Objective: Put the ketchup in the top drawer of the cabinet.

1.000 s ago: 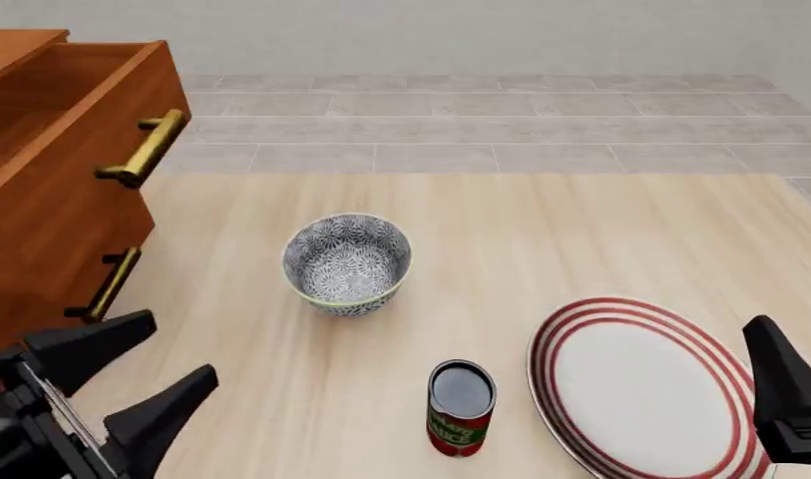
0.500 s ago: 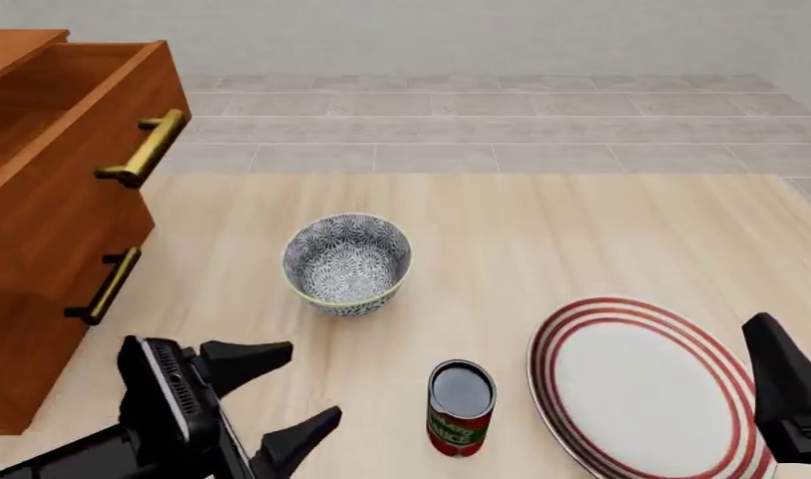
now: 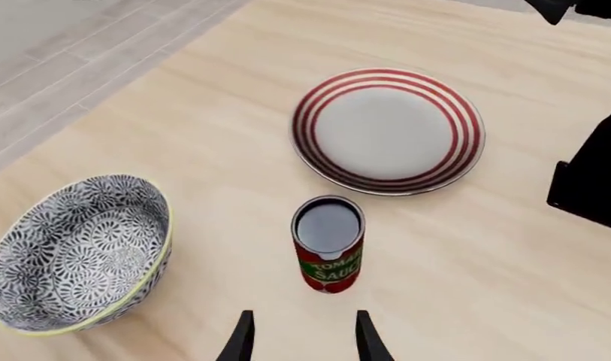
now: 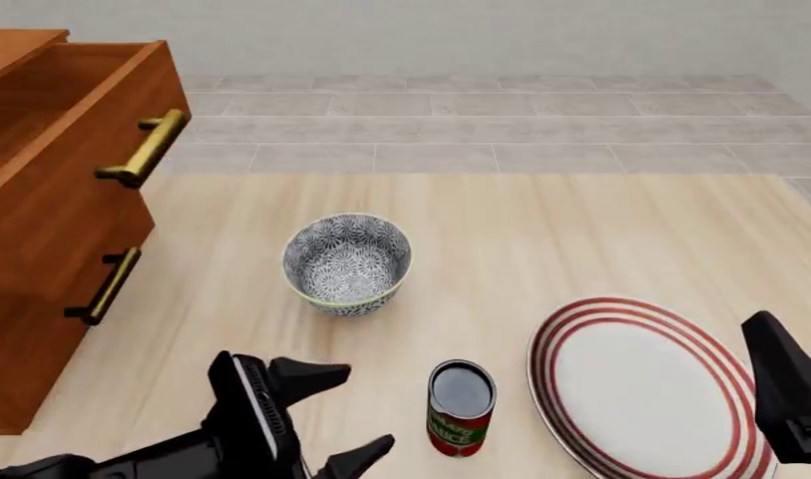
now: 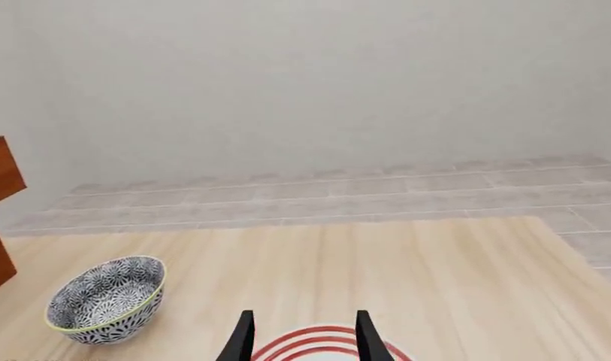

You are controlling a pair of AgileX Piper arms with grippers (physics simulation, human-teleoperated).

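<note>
Front view: left claw [image 4: 332,414] spread wide, just left of the ketchup [image 4: 460,407].
Ketchup stands upright on the desk [image 4: 539,239], between claw and striped plate [image 4: 644,384]; top drawer [image 4: 79,130] open, far left.

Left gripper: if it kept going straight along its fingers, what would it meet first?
Most likely the small red-labelled ketchup can. It stands upright directly ahead of the open left gripper, centred between the fingertips. The red-striped white plate lies farther along that line.
</note>
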